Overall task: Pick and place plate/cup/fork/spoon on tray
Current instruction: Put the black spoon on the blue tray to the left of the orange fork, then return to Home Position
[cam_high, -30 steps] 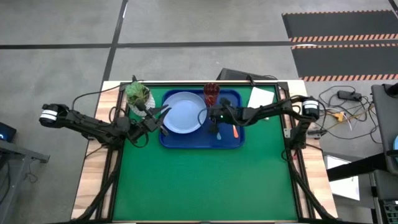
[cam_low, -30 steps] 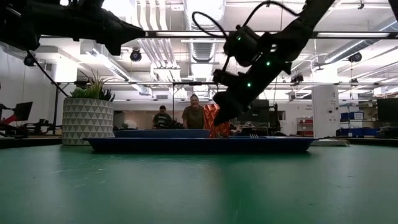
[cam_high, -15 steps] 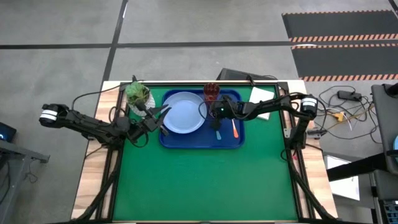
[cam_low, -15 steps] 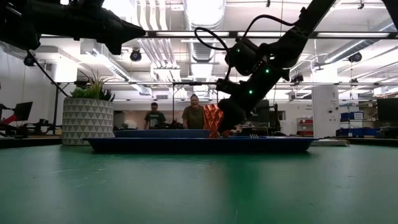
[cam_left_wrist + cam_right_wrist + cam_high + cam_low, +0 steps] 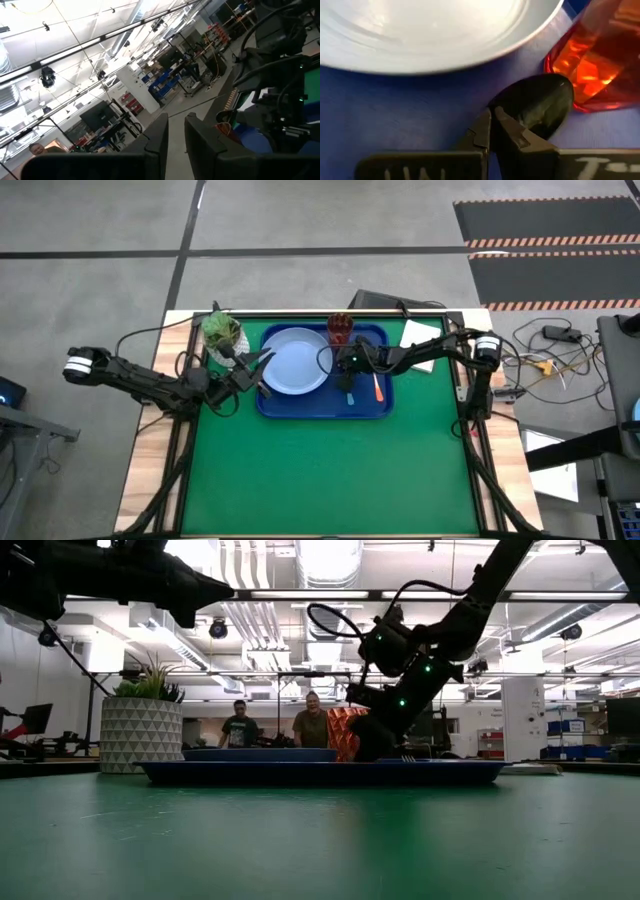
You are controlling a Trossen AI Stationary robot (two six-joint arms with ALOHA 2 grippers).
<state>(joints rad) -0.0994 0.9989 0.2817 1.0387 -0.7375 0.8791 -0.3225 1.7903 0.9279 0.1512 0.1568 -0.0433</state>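
Dark blue tray flat on the bench. Pale blue plate lying in its left half. Red-orange cup upright at the far rim. Spoon with dark bowl just beside the cup. Orange-handled fork right of the spoon.

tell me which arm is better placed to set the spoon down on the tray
Right. Its end effector is over the tray, holding the spoon beside the cup. The left end effector waits by the plate.
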